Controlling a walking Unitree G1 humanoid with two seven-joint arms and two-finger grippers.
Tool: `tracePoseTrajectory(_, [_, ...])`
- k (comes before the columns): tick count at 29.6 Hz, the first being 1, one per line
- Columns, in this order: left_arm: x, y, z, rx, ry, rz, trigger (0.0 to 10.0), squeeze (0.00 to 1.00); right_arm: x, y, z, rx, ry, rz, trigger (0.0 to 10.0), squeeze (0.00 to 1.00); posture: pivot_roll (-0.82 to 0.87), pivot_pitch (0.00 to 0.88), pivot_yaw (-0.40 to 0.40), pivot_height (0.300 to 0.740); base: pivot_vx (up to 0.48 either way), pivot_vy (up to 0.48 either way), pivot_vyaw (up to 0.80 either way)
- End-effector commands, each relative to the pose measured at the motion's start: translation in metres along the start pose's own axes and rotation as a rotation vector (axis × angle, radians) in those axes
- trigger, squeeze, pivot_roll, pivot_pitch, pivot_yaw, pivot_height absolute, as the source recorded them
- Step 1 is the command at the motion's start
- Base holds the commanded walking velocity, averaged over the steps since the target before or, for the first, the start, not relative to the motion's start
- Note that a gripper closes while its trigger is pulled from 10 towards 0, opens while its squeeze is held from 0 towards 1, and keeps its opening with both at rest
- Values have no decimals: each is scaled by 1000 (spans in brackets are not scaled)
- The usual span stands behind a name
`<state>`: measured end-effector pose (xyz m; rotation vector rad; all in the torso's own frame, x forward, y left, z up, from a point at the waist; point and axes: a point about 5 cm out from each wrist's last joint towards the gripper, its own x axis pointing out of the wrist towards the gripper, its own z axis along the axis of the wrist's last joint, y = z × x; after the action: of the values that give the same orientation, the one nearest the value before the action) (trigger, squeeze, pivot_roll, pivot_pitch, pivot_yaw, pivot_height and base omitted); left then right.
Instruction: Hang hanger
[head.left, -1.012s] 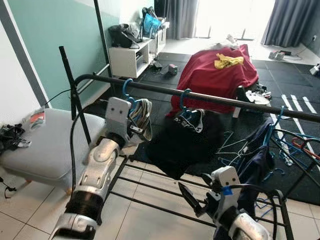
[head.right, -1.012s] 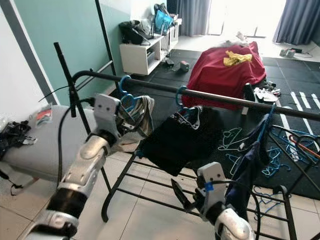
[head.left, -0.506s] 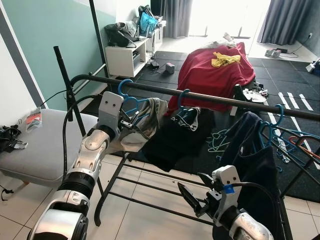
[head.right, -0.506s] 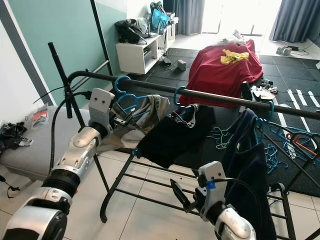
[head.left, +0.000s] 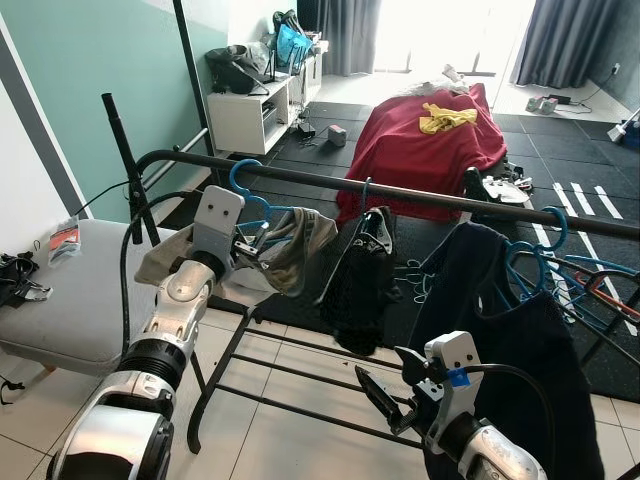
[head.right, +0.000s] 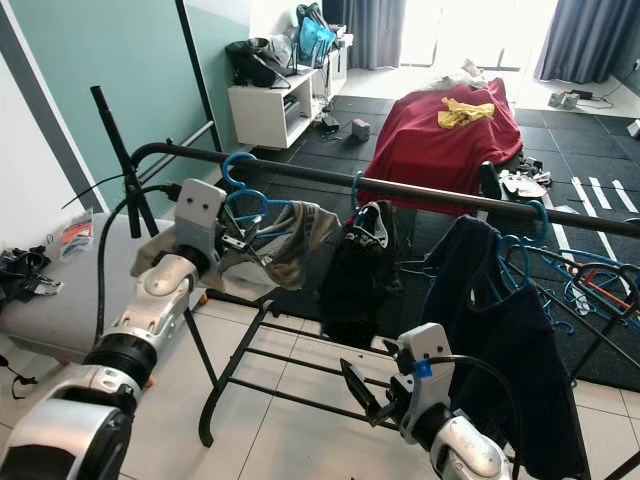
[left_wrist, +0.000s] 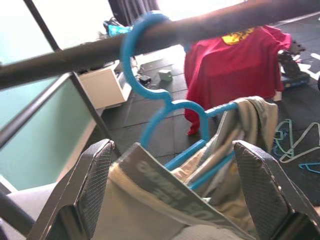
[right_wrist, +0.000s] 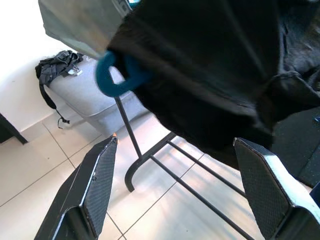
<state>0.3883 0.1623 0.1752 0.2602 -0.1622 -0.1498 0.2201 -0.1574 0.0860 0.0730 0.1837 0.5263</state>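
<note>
Left gripper: up at the rack, fingers spread wide. In the left wrist view the two pads stand well apart on either side of the garment, gripping nothing.
Blue hanger: its hook is already over the top rail, near the rail's left end, and it looks to be carrying its own load.
Grey-beige garment: draped on that hanger, bunched to one side and lying against the gripper's fingers.
Right gripper: low, in front of the rack's lower bars, fingers parted and empty.
Neighbours: a black top on a second hanger hangs just beside, and a dark navy garment further right along the same rail.
Step in hand: by my read, the release — the hanger is on, and the job now is getting clear.
How to do it well: draw the left gripper straight back with the fingers kept wide, so no pad catches the cloth or lifts the hook off the rail.
Risk: the lopsided garment could slide off if tugged.
</note>
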Motion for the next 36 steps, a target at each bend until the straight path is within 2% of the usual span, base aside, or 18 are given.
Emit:
tracePoseTrajectory(1, [0,11,-1,12,9,25,10000,0,-1,3,-3,26,12,9,10000,0,-104,0,49,740,0,0,0])
tracePoseTrajectory(7, [0,14,-5,-3,28,26,10000,0,-2,2,-4,30,9,18,10000,0,-105,0,49,740,0,0,0])
tracePoseTrajectory(10, [-1,14,-6,-30,18,-48,10000,0,-4,5,0,12,-11,27,10000,0,-108,0,47,740,0,0,481])
tracePoseTrajectory(12, [-1,14,-6,-30,18,-48,10000,0,-4,5,0,12,-11,27,10000,0,-108,0,47,740,0,0,719])
tracePoseTrajectory(15, [0,13,-4,-14,10,-96,10000,0,-4,5,1,31,-18,24,10000,0,-113,0,49,740,0,0,0])
tracePoseTrajectory(20, [1,14,-2,38,10,-101,10000,0,-5,4,1,34,-17,23,10000,0,-118,0,51,740,0,0,0])
tracePoseTrajectory(24, [1,13,-2,45,8,-106,10000,0,-5,4,1,36,-18,24,10000,0,-119,2,50,740,0,0,0])
tracePoseTrajectory(31, [1,6,-2,8,-8,-158,10000,0,-6,4,1,39,-15,21,10000,0,-124,5,47,740,0,0,0])
tracePoseTrajectory(36, [8,9,2,49,27,-138,10000,0,-9,7,4,40,-19,25,10000,0,-157,31,48,740,0,0,0])
